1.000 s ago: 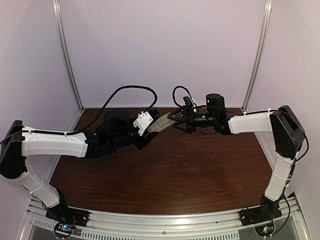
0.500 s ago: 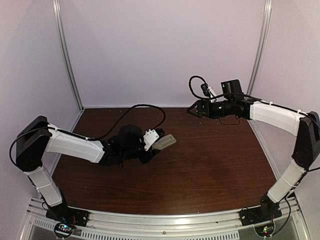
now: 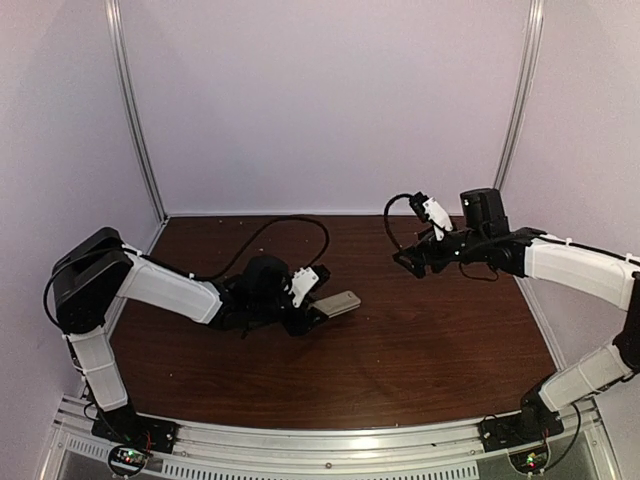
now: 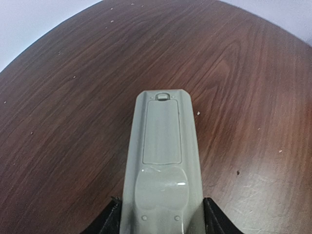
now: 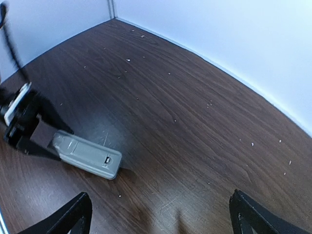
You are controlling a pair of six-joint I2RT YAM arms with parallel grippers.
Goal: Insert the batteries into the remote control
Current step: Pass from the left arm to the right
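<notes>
Left gripper [image 3: 315, 308] clamped on near end of remote control [image 4: 163, 146], grey back up, battery cover [image 4: 162, 129] seated, low at dark wood table [image 3: 400, 350], contact unclear, right gripper [image 3: 408, 262] spread wide, empty, well apart at right.

Both arms wear smooth white shells over matte black joints. On the left arm [image 3: 170, 290], a boxy black joint housing [image 3: 88, 285] shows at 9 o'clock in the overhead view. A long black cable [image 3: 290, 222] loops off its wrist, beside the small white left camera block [image 3: 303, 283].

The right arm [image 3: 580, 272] carries a black cylindrical motor [image 3: 485, 210], the white right camera block [image 3: 436, 212] and a curled black lead [image 3: 392, 215].

Black bases sit at 7 o'clock [image 3: 135, 432] and 5 o'clock [image 3: 515, 430], each with tiny coloured lights [image 3: 127, 458] just below it. The right gripper [image 5: 161, 217] has black, wedge-shaped fingers [image 5: 73, 214].
</notes>
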